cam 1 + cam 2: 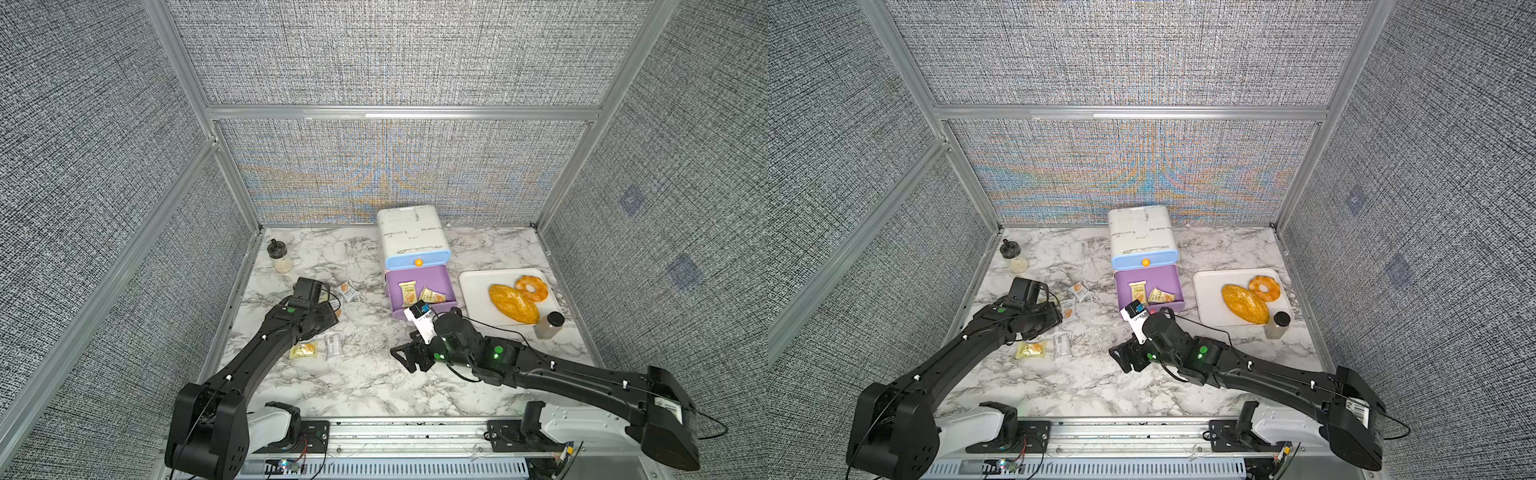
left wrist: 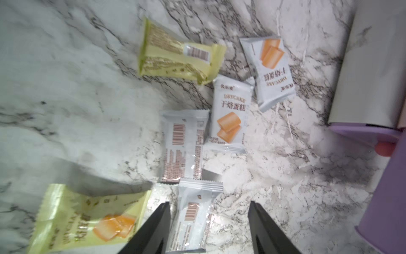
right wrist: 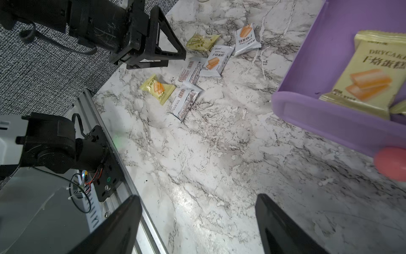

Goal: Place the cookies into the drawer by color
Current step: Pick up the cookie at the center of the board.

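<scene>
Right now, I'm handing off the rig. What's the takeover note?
Left gripper: open, over a face-down white packet on the table, nothing held.
Right gripper: open, empty, near the purple drawer.
Done: purple drawer pulled out, two yellow-green packets inside.
Left: four white packets, that one included, and two loose yellow-green packets on the table; blue drawer shut.

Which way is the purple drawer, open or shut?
Open. The purple drawer sticks out from the white cabinet, and two yellow-green cookies lie inside it.
</scene>
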You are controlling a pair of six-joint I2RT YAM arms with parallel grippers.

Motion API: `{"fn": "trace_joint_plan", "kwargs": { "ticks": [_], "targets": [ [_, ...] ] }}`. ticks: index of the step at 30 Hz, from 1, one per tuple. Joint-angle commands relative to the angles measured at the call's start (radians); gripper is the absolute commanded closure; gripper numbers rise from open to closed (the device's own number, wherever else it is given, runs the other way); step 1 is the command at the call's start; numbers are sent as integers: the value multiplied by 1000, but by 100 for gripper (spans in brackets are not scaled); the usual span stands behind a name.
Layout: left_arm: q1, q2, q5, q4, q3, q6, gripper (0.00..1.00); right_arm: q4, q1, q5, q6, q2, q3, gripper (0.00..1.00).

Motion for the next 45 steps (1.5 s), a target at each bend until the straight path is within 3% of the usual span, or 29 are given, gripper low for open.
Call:
{"fn": "trace_joint_plan", "kwargs": {
  "ticks": [1, 9, 23, 30, 37, 45],
  "targets": [
    [37, 18, -24, -20, 3, 19, 34, 7, 1, 43, 30, 1, 5, 14],
    [124, 136, 156, 159, -40, -22, 33, -12, -7, 52, 34, -31, -27, 14],
    [314, 240, 223, 178, 74, -7, 34, -2, -23, 38, 27, -59, -63, 14],
    [361, 377, 272, 179, 153, 5, 34, 2, -26, 33, 31, -65, -71, 14],
    [361, 487, 294, 218, 180, 7, 46, -4, -27, 35, 34, -76, -72, 14],
    [361, 464, 282, 227, 157, 11, 72, -17, -27, 37, 34, -91, -73, 14]
  ]
}}
